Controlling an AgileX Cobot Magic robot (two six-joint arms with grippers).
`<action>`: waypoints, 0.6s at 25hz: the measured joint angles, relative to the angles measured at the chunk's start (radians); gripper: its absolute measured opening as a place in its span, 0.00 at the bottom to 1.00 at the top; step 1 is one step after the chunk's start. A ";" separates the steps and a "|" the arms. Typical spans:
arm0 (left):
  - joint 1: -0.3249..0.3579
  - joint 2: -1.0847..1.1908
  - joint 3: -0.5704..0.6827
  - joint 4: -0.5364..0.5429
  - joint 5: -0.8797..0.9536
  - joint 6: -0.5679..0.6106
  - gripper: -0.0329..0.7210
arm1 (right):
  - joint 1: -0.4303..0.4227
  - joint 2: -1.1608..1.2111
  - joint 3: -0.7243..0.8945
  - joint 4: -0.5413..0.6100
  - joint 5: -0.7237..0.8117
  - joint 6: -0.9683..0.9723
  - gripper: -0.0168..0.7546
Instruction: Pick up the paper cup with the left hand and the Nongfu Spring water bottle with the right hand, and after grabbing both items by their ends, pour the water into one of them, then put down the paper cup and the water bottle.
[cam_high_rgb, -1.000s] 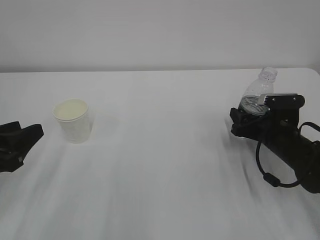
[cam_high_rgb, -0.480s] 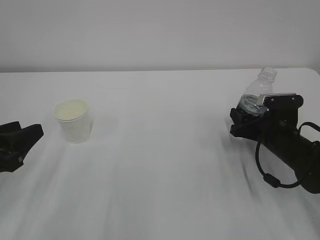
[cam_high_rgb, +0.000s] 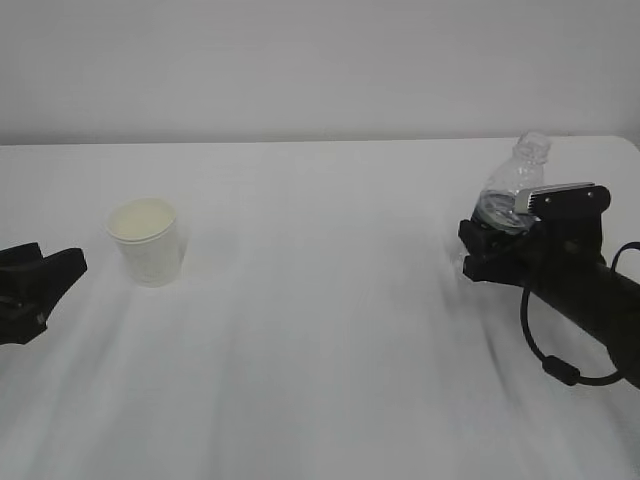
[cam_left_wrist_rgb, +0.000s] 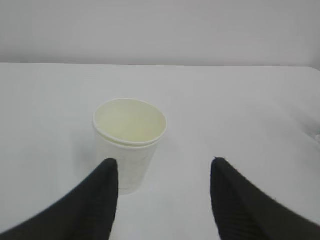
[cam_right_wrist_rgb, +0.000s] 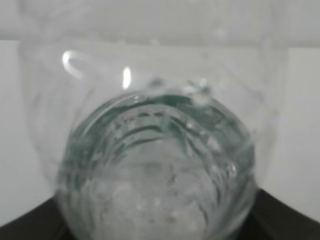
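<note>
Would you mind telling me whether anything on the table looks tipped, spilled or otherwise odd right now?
The Nongfu Spring water bottle leans to one side instead of standing straight, with the right tool around its lower part. The paper cup stands upright, apart from the left tool. No spill shows on the table.

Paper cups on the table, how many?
1. The small white tapered paper cup stands upright at the table's left, just ahead of the left gripper's open black fingers. None seen elsewhere.

White table (cam_high_rgb: 320, 300) with a paper cup (cam_high_rgb: 147, 240) standing on it

The cup stands upright just ahead of the left hand's fingers (cam_left_wrist_rgb: 102, 200), nearer the left finger than the right.
</note>
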 joint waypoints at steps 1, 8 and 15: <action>0.000 0.000 0.000 0.000 0.000 0.000 0.59 | 0.000 -0.018 0.009 0.000 0.000 -0.014 0.60; 0.000 0.000 0.000 0.000 -0.002 0.000 0.59 | 0.000 -0.149 0.085 0.000 0.038 -0.037 0.60; 0.000 0.000 0.000 0.000 -0.002 0.000 0.61 | 0.000 -0.328 0.203 0.000 0.119 -0.037 0.60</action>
